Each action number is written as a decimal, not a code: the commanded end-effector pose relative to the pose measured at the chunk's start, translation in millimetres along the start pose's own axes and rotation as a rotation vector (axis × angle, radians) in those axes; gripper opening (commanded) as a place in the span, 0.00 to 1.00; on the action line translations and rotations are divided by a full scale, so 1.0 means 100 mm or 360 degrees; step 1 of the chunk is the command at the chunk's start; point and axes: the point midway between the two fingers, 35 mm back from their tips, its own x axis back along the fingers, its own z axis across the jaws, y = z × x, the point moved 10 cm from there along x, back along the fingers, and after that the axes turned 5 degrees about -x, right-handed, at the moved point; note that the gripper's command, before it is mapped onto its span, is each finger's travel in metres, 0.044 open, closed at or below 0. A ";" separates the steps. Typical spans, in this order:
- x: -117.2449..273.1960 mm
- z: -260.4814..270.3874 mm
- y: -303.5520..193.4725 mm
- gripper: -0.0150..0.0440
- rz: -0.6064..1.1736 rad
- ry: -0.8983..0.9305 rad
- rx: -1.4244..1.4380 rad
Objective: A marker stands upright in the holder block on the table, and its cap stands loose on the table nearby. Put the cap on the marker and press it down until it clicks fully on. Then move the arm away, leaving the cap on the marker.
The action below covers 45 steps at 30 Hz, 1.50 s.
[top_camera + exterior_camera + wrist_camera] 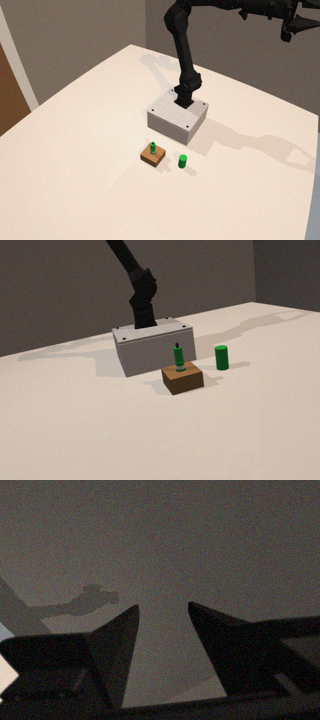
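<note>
Green cap upright beside holder block with marker; tool high, half-open.

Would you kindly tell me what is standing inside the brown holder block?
The green marker stands upright in the holder block, dark tip bare. Its lower end is hidden inside the block. The cap stands apart on the table.

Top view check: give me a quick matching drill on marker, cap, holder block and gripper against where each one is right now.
Things:
1. marker
2. cap
3. holder block
4. gripper

Places or states:
A. loose and upright on the table
B. high above the table, open, holding nothing
C. upright in the block, tip bare
D. on the table near the arm's grey base

Pairs: 1-C, 2-A, 3-D, 4-B
</note>
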 end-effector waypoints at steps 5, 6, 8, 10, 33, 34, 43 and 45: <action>-0.03 0.25 -0.73 0.67 0.0498 0.0144 -0.0312; -0.02 0.29 -0.83 0.67 0.0568 0.0160 -0.0359; 0.00 0.38 -1.06 0.67 0.0727 0.0188 -0.0481; 0.04 0.47 -1.28 0.67 0.0895 0.0210 -0.0610; 1.65 1.74 -2.96 0.67 0.2958 0.0105 -0.2231; 1.72 1.79 -2.98 0.67 0.3033 0.0095 -0.2289; 1.76 1.87 -2.97 0.67 0.3094 0.0088 -0.2336; 1.78 2.05 -3.07 0.67 0.3094 0.0088 -0.2336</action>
